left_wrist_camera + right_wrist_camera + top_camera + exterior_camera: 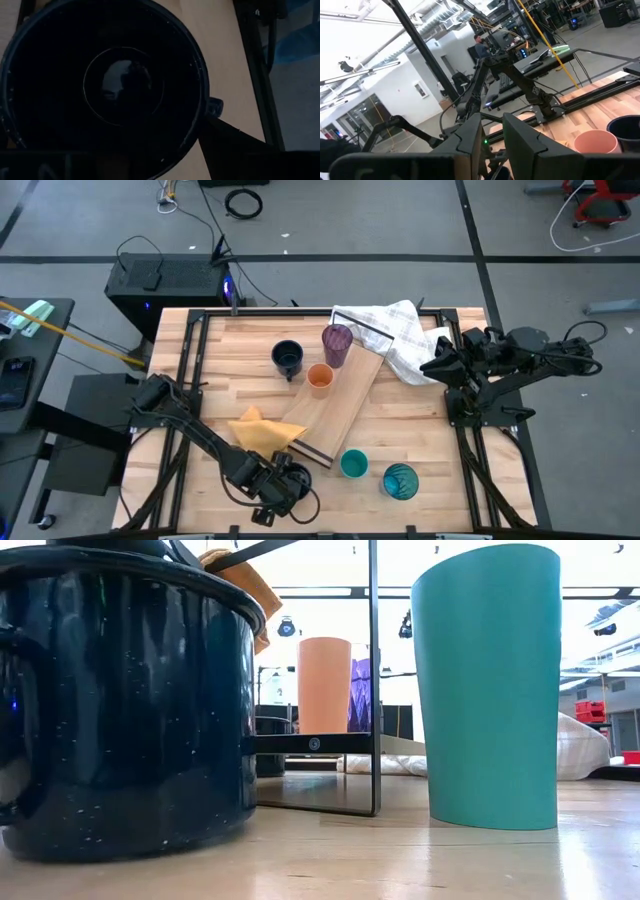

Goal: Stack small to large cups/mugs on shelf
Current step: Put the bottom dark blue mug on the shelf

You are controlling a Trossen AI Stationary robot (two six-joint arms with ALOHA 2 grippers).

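Note:
A dark navy mug (120,710) stands on the table near its front edge. My left gripper (280,485) hangs over it, open and pointing down into it. The shelf (345,405), a light-wood plank, lies slantwise mid-table. A purple tumbler (337,345) and an orange cup (320,378) stand on its far part. A second navy mug (288,358) sits on the table beside them. A small teal cup (353,464) and a patterned teal-blue tumbler (401,480) stand near the front. My right gripper (492,145) waits raised at the right, open and holding nothing. My left gripper comes at the navy mug (105,85) from above. One finger (240,150) stands outside the rim, beside the handle (215,106). The other is lost in the dark of the mug. Whether either finger touches the mug I cannot tell. The mug rests on the table.
A yellow cloth (262,430) lies against the plank's left side, just beyond the left gripper. A white checked towel (400,335) is bunched at the far right. A black frame rail runs along each table side.

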